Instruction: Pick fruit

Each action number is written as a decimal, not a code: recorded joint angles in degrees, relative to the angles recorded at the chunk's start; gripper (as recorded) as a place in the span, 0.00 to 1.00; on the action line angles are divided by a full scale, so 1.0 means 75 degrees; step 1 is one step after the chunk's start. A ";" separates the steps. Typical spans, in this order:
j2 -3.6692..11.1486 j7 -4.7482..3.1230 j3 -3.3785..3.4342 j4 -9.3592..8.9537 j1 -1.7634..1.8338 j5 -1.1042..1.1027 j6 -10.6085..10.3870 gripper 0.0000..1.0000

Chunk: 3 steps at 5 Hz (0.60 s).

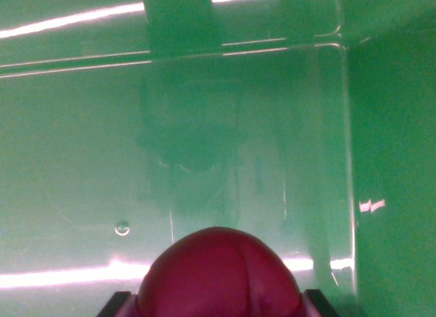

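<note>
Holding dark red fruit (219,276) at bottom centre of wrist view, gripper (218,305) was closed on it; 2 black fingertips (114,305) showed at either lower side of fruit, touching it. Fruit rounded, faint crease down middle. Behind it lay glossy green bin (82,160), smooth floor with bright light streaks. Bin wall rose on wrist view's right, rounded corner at top right. Small round mark (122,228) on floor left of fruit.
</note>
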 joint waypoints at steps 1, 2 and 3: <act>-0.0146 -0.0029 0.0007 0.0213 -0.0003 0.0019 0.0359 1.00; -0.0146 -0.0029 0.0007 0.0213 -0.0003 0.0019 0.0359 1.00; -0.0289 -0.0058 0.0015 0.0421 -0.0006 0.0037 0.0709 1.00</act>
